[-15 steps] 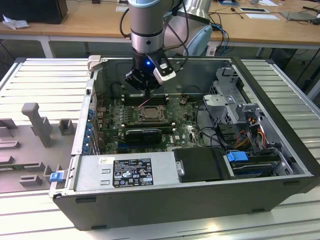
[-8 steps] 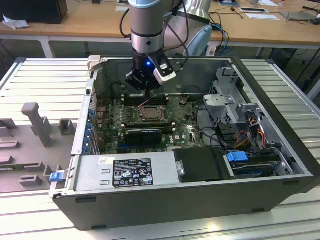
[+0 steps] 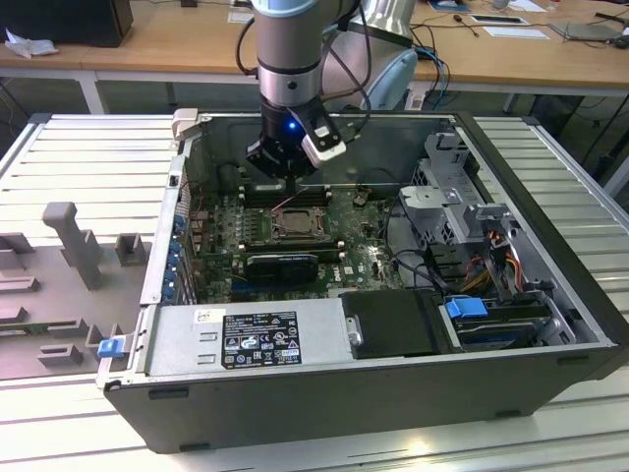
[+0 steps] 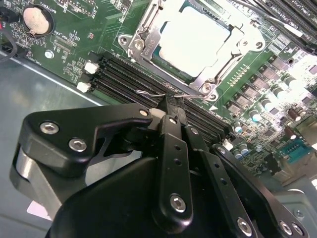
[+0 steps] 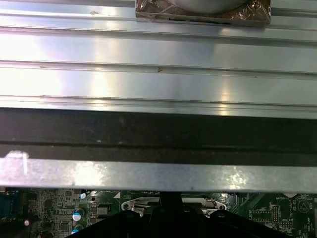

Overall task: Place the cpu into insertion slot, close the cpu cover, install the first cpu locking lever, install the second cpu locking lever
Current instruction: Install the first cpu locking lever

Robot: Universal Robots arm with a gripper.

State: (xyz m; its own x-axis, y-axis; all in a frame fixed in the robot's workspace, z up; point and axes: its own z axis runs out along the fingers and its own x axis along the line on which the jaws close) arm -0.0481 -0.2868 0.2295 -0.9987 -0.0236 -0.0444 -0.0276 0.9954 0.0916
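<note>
Pincer (image 4: 171,106) hovering inside open computer case (image 3: 550,324), black matte fingers (image 4: 173,144) pressed together, we are seeing nothing gripped. Pale silver cpu (image 4: 194,39) sitting flat in insertion slot (image 4: 166,62), shiny metal cpu cover (image 4: 148,42) framing it, at 12 o'clock from fingertips. Thin wire lever (image 4: 153,92) lying just beside tips, over long black memory slots (image 4: 124,77).

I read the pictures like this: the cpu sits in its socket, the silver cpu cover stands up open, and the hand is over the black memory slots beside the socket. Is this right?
Not quite. The cpu cover does not stand open: in the second wrist view it lies flat, framing the cpu. The rest is right: the hand is over the memory slots beside the socket.
</note>
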